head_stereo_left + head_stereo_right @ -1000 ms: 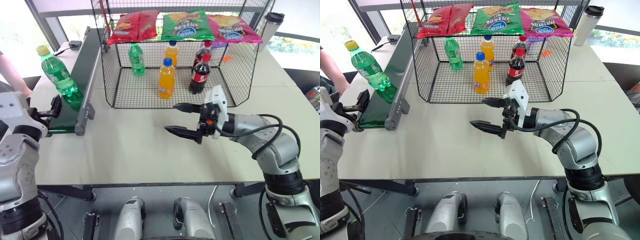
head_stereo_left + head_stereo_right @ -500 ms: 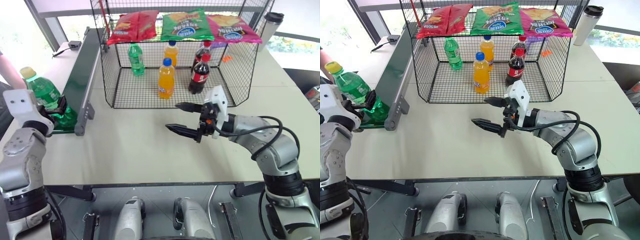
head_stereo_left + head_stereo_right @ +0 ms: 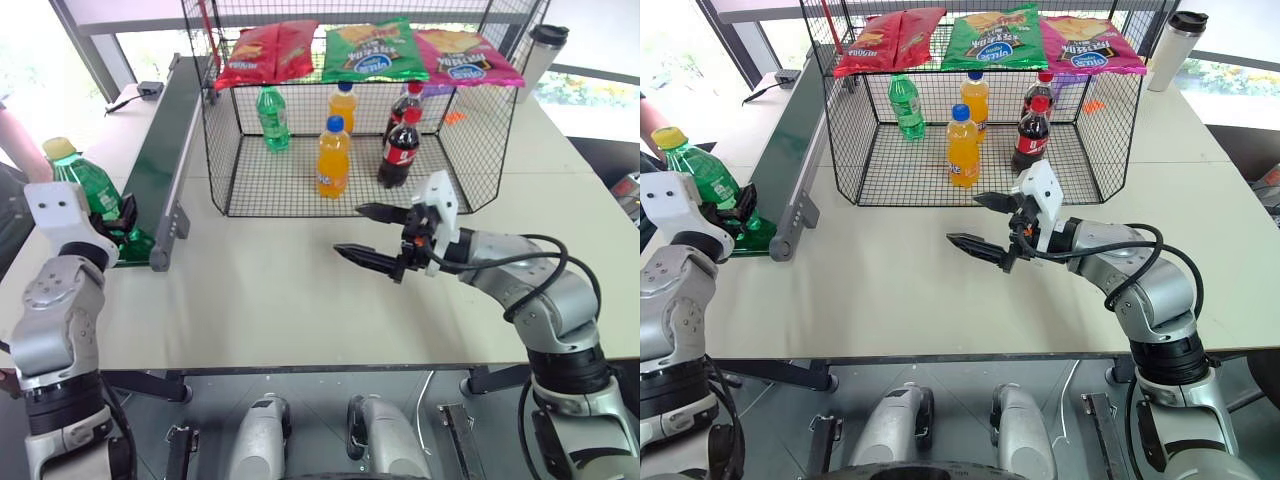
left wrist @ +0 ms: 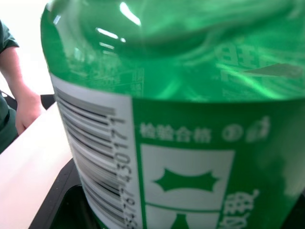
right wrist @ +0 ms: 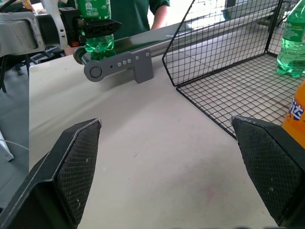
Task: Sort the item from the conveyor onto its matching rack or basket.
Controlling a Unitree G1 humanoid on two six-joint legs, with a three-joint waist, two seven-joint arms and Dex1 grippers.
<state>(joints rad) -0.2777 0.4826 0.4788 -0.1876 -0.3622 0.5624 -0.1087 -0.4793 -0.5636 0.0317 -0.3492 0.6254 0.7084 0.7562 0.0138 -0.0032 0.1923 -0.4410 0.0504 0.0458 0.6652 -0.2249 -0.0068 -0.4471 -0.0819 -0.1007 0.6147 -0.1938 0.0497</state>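
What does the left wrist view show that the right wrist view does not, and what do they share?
Left wrist view: the green bottle's label up close, with barcode. Right wrist view: the left gripper shut on that bottle at the conveyor's end, the right gripper's open fingers, the wire cage, an orange bottle. Both: the bottle and a person behind.

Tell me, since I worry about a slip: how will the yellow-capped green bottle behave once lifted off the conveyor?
The green bottle looks full, so probably heavy for its size. Its smooth round body may twist in the left end effector, shut low on it. Tall above the grip, it could tilt.
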